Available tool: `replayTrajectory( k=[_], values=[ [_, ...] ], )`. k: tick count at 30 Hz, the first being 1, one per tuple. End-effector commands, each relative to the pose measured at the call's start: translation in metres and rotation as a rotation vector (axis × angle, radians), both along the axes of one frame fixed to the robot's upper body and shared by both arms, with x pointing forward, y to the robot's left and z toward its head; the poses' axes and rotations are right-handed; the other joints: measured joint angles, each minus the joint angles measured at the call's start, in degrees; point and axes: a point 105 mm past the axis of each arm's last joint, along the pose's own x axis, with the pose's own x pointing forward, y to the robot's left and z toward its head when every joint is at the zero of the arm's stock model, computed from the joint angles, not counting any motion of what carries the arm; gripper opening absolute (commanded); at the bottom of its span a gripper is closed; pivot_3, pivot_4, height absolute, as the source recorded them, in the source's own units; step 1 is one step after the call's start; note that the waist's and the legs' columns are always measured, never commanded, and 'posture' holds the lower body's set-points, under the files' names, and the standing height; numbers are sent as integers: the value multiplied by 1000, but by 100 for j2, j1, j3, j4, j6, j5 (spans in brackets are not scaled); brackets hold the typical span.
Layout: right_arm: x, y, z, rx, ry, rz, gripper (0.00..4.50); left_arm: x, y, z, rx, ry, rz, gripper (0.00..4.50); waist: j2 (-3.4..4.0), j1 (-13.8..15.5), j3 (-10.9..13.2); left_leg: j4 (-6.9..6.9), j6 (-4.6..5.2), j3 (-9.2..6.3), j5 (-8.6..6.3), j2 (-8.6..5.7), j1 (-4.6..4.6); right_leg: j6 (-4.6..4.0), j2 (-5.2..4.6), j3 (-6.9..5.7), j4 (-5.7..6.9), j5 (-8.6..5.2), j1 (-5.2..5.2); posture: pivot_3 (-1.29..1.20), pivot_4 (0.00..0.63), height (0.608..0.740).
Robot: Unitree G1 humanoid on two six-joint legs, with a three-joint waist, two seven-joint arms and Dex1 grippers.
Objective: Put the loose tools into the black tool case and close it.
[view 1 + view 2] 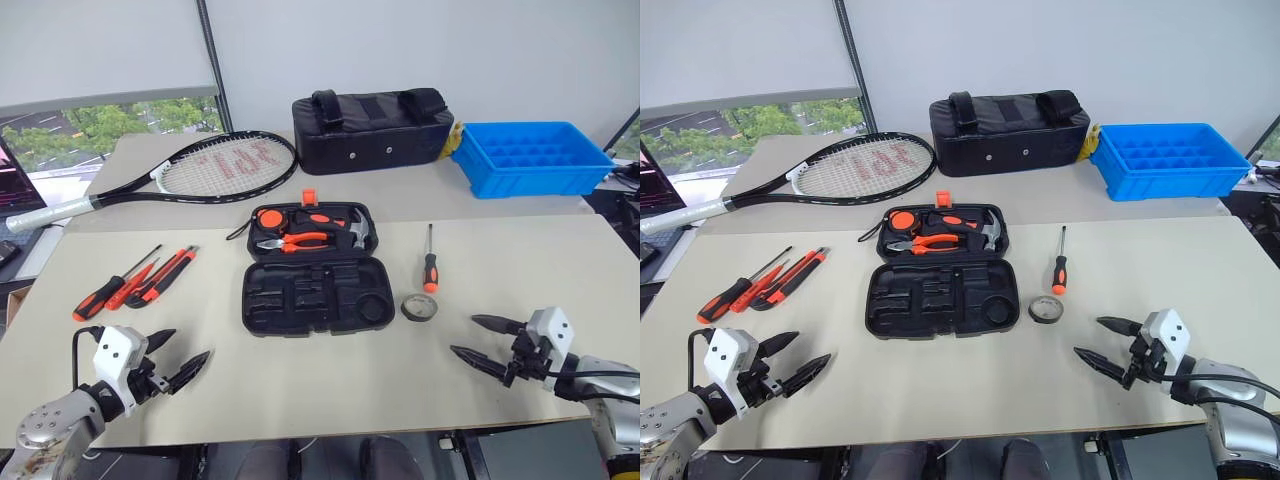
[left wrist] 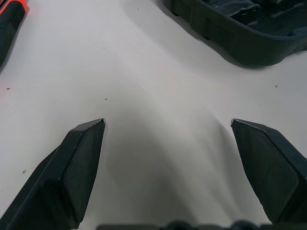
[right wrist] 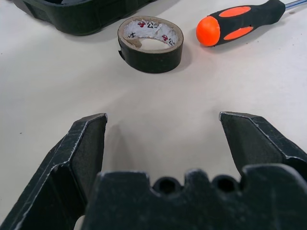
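The black tool case (image 1: 312,268) is seen lying open at mid-worktop, loose tools on both sides; both end effectors, left (image 1: 178,361) and right (image 1: 482,341), are held apart, empty. The tape roll (image 1: 419,309), nearest, is judged first.

You cannot count the red-and-black-handled tools (image 1: 130,282) bunched at the table's left: they overlap. In the left wrist view, the flat black hard-plastic tool case (image 2: 240,33) and one red-and-black handle (image 2: 10,21) run off the edge. The right wrist view crops the orange-and-black screwdriver's (image 3: 240,21) shaft. The white-gripped black tennis racket (image 1: 160,180) loses its handle end at the left edge.
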Motion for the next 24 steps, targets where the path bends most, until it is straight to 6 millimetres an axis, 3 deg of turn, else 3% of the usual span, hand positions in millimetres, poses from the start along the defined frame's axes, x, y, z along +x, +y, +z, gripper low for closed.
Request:
replayTrajectory(
  k=[1,9,12,17,24],
  values=[
    [5,-1,12,-20,-52,24,4333,-2,-2,11,6,-45,-12,4500,0,0,0,0,0,0,0,0,0,0,0,0,0,0,0,0,150,740],
    [9,2,16,-17,-66,44,4333,-4,1,12,1,-58,0,4500,0,-2,0,0,0,-1,0,0,0,0,1,0,0,0,-1,0,150,740],
    [10,12,27,20,-92,80,4333,0,5,24,-26,-105,-5,4500,0,0,0,0,0,0,0,0,-1,0,0,0,0,0,0,0,150,740],
    [7,54,68,158,-133,265,4333,5,21,55,-75,-211,-2,4500,0,-23,0,0,-1,-4,1,6,0,-1,-1,0,1,0,-1,0,150,740],
    [7,107,105,239,-184,459,4333,28,77,94,-21,-264,136,4500,-3,-10,2,0,-4,-11,2,6,-2,-4,5,-11,4,1,-5,0,150,740]
  ],
)
